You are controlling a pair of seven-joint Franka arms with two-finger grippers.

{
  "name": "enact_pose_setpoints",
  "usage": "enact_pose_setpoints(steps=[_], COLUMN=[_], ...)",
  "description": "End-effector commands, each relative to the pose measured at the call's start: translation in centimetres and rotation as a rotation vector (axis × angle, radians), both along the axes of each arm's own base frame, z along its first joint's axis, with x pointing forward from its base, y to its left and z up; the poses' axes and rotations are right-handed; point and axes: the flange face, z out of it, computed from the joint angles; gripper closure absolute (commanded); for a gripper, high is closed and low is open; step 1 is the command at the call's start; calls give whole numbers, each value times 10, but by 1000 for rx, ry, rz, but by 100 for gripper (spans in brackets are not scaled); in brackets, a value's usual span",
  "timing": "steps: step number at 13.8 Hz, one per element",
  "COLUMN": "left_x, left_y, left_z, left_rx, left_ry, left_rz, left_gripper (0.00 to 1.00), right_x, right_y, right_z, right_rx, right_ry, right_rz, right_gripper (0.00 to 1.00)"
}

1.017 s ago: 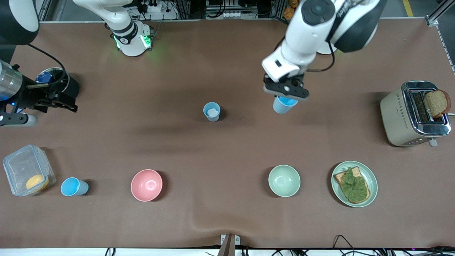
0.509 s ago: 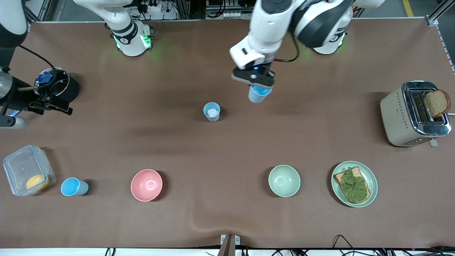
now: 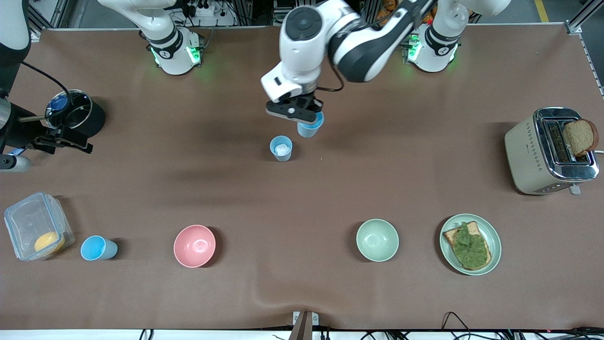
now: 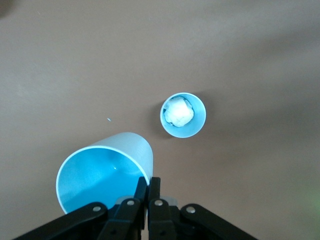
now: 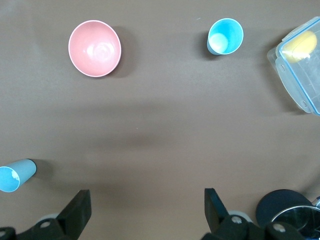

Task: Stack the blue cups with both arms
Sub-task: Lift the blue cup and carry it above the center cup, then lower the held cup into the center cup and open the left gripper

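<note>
My left gripper (image 3: 306,115) (image 4: 148,181) hangs over the middle of the table, shut on the rim of a sky-blue cup (image 3: 310,126) (image 4: 102,175) that tilts below it. Close beside and lower, a paler grey-blue cup (image 3: 281,148) (image 4: 183,115) (image 5: 12,176) with a white bit inside stands upright on the table. Another sky-blue cup (image 3: 97,248) (image 5: 225,36) stands near the front edge at the right arm's end. My right gripper (image 3: 66,140) (image 5: 146,196) hovers open and holds nothing, over the right arm's end of the table.
A black pot (image 3: 78,113) with a glass lid sits by the right gripper. Near the front stand a clear box (image 3: 35,224), a pink bowl (image 3: 194,245), a pale green bowl (image 3: 377,240) and a plate (image 3: 493,238) of toast. A toaster (image 3: 533,156) is at the left arm's end.
The left arm has carried the sky-blue cup toward the right arm's end, from well away to just beside the grey-blue cup. The right gripper has drifted a little toward the table's end.
</note>
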Motion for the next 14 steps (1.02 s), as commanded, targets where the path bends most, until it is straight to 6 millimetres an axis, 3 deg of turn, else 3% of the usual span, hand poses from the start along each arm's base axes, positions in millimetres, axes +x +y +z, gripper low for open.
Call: enact_pose_setpoints(steps=[1,3,9,14], left_x=[-6,-2,15,11], left_y=[-35,-46,-55,-69], left_z=[-35,-44,-34,-61], left_rx=[33,40,2,-4], left_ry=[-35,-62,-96,-105], left_rz=[21,23,67,80], left_gripper=[100,100,100,100], right_x=[-9,-8,-8,-8], right_y=[0,3,3,3], right_z=[5,5,5,5], right_rx=[16,16,16,16], right_ry=[-12,-13,-13,-15], right_rz=[12,17,18,18], right_gripper=[0,0,0,0])
